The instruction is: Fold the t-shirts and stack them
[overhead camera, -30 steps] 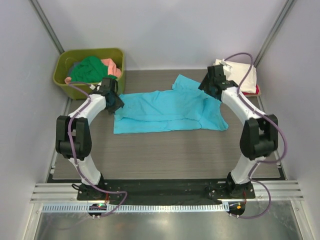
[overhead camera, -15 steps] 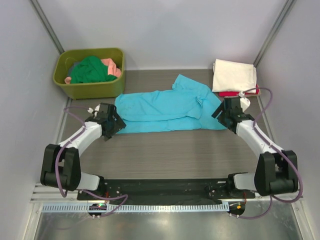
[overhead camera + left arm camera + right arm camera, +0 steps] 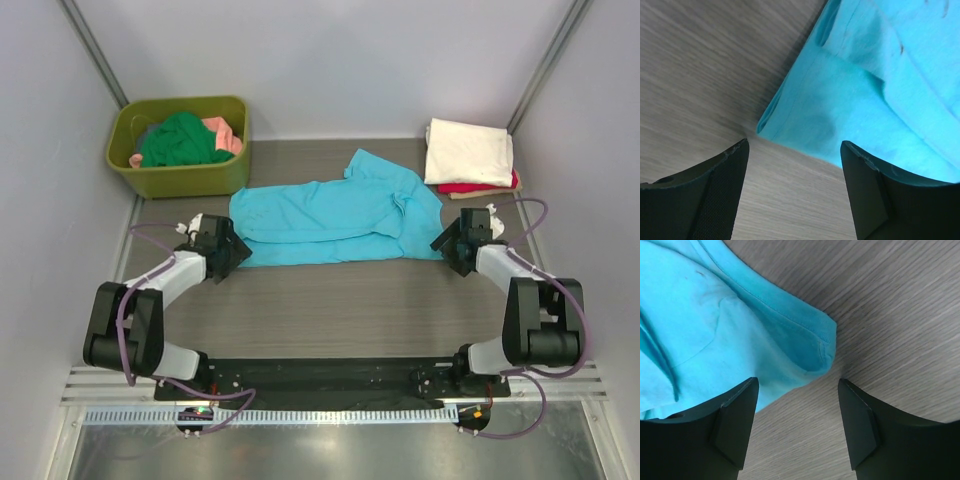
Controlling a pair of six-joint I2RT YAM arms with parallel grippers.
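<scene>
A turquoise-blue t-shirt (image 3: 335,215) lies spread across the middle of the table, folded lengthwise with one sleeve sticking out at the back. My left gripper (image 3: 232,254) hovers open at its near left corner (image 3: 771,125), nothing between the fingers (image 3: 720,175). My right gripper (image 3: 448,243) stands open at the near right corner (image 3: 820,352), its fingers (image 3: 860,415) apart over bare wood. A folded cream-white t-shirt (image 3: 467,150) rests on a red one (image 3: 470,187) at the back right. Dark green (image 3: 180,138) and salmon-pink (image 3: 226,133) t-shirts fill the tub.
The olive-green plastic tub (image 3: 185,178) stands at the back left, close to the blue shirt's left end. Grey walls close in both sides and the back. A black rail (image 3: 330,378) with the arm bases runs along the near edge.
Both arms have drawn back from the shirt's far edge to its near corners, and the left gripper has opened wider. The blue shirt now lies folded in half lengthwise.
</scene>
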